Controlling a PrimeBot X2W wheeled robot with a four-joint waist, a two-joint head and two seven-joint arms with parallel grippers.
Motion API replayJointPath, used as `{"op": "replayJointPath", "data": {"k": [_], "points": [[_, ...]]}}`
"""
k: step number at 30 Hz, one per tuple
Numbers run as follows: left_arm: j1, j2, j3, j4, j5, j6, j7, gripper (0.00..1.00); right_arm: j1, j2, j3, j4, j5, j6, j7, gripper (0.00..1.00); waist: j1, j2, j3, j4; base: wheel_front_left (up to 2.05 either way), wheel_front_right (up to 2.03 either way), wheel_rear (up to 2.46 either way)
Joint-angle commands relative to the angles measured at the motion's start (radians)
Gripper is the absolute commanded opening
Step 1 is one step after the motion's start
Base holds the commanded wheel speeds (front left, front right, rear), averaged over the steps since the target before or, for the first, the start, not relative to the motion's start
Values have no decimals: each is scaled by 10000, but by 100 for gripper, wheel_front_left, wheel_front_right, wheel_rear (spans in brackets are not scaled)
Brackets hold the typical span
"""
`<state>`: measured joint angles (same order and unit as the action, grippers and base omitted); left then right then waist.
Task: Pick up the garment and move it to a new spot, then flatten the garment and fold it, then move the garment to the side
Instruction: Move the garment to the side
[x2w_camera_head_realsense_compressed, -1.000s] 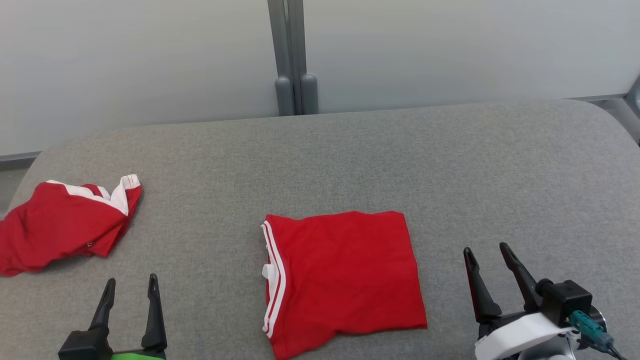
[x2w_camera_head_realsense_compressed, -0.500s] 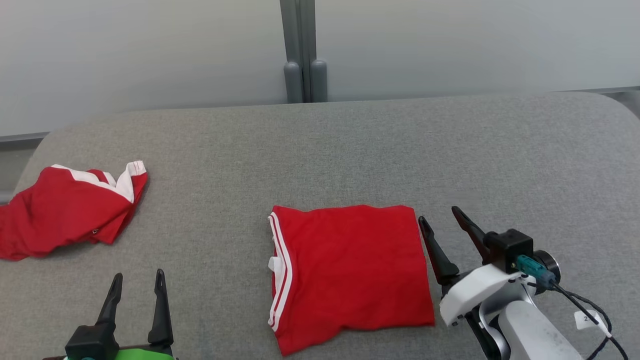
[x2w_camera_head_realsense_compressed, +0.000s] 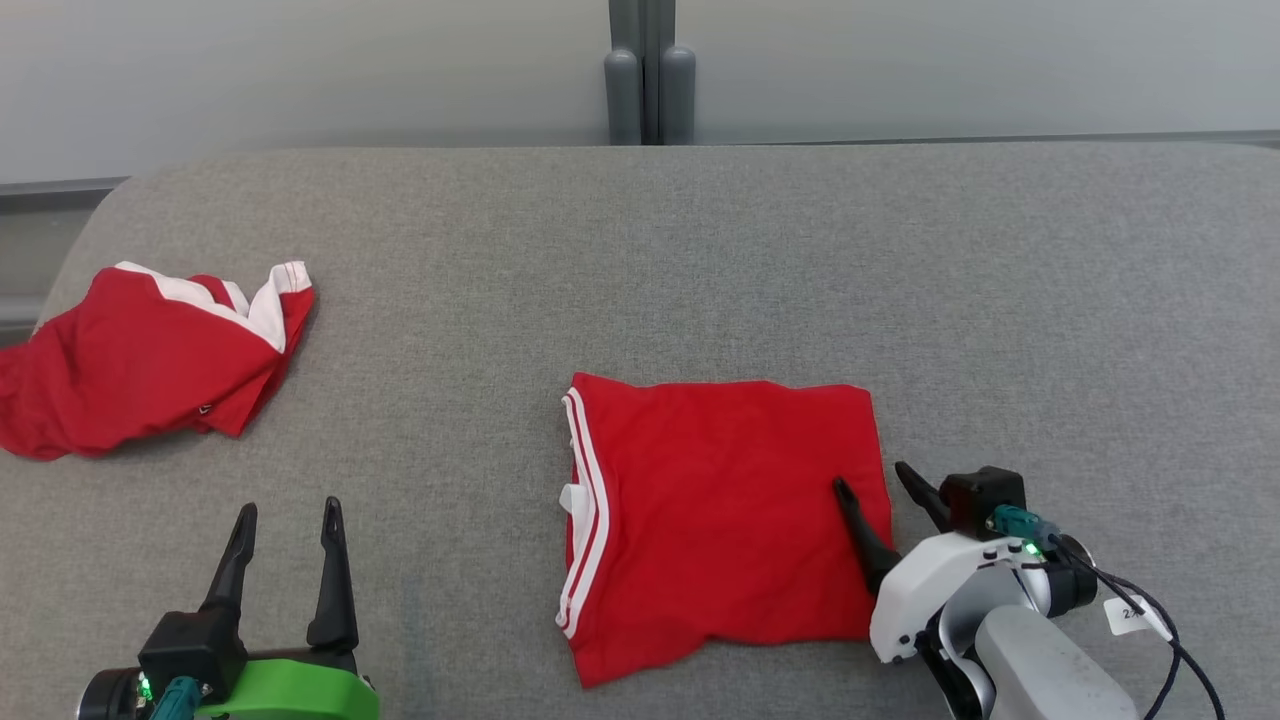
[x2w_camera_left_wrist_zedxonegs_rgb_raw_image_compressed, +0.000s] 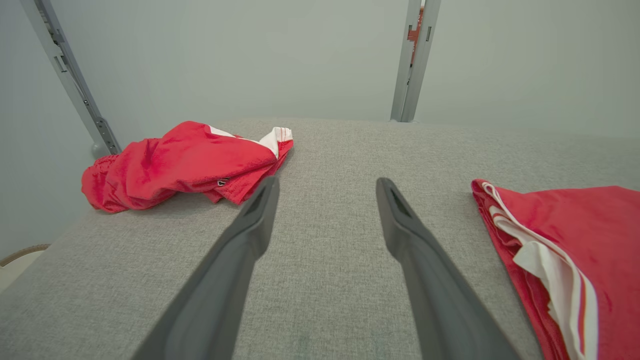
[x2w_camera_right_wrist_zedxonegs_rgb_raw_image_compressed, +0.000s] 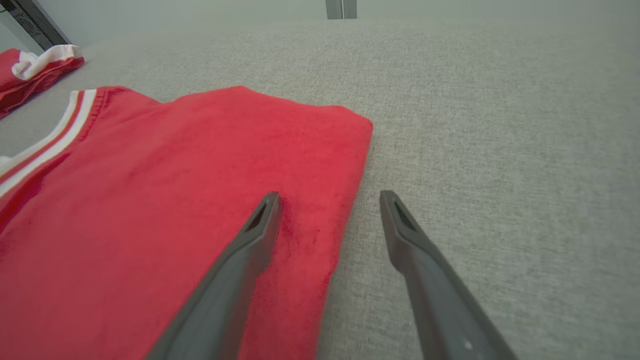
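A grey cloth-covered bench (x2w_camera_head_realsense_compressed: 700, 250) takes up most of the head view, with a pale wall (x2w_camera_head_realsense_compressed: 300, 70) behind it and two grey posts (x2w_camera_head_realsense_compressed: 648, 75) at the top centre. A crumpled garment (x2w_camera_head_realsense_compressed: 150, 370), red with white trim, lies at the left edge of the frame, well apart from everything else. Nothing lies between either gripper and the cloth in the middle.

The folded garment (x2w_camera_head_realsense_compressed: 720, 520), red with white stripes along its left side, lies flat at the lower centre of the frame.

The right gripper (x2w_camera_head_realsense_compressed: 869, 475), at the lower right, has its fingers spread wide and grasps nothing. One finger lies over the folded garment's right edge, the other over bare bench just beside it. Whether the finger presses the cloth cannot be told. The left gripper (x2w_camera_head_realsense_compressed: 289, 504), at the lower left, is also spread wide and empty, over bare bench between the two garments.

A white tag (x2w_camera_head_realsense_compressed: 1128, 615) hangs on the right arm's cable (x2w_camera_head_realsense_compressed: 1180, 650); its writing is too small to read.
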<state>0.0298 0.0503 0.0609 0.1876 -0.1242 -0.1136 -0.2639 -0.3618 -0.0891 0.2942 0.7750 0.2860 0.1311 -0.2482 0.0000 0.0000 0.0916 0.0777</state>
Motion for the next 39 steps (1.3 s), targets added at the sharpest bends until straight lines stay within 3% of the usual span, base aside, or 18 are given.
{"op": "replayJointPath", "data": {"k": [1, 8, 9, 11, 15, 22, 31, 39], "points": [[-206, 12, -33, -24, -86, 66, -3, 100, -149, 28, 51, 220, 133, -9, -67, 100, 0, 0, 191, 112, 0, 0, 0], [-447, 11, -161, 49, -168, 132, -3, 100, -220, 291, 588, 1082, 777, -9, -83, 100, 0, 0, 415, 93, 0, 0, 0], [-472, 10, -179, 62, -164, 129, -3, 100, -199, 323, 673, 1171, 912, -9, -83, 58, 0, 0, 427, 88, 0, 0, 0], [-489, 12, -204, 90, -180, 145, -3, 100, -232, 366, 864, 1258, 1200, -7, -78, 0, 0, 0, 451, 62, 0, 0, 0], [-521, 10, -254, 24, -281, 186, -3, 100, -615, 323, 1176, 1182, 1501, -12, -109, 0, 0, 0, 565, -83, 0, 0, 0], [-976, 13, -558, -143, -254, 184, -3, 100, -2371, -731, 1719, 867, 1419, -15, -166, 0, 0, 0, 1469, -455, 0, 0, 0], [-2077, 17, -923, -483, 44, 174, -3, 100, -4715, -2766, 2143, 616, 1378, -15, -39, 0, 0, 0, 3406, -1080, 0, 0, 0], [-2938, 245, -983, -837, 479, 41, -3, 100, -6108, -4590, 2357, 306, 1759, -15, 113, 0, 0, 0, 4810, -2160, 0, 0, 0]]}}
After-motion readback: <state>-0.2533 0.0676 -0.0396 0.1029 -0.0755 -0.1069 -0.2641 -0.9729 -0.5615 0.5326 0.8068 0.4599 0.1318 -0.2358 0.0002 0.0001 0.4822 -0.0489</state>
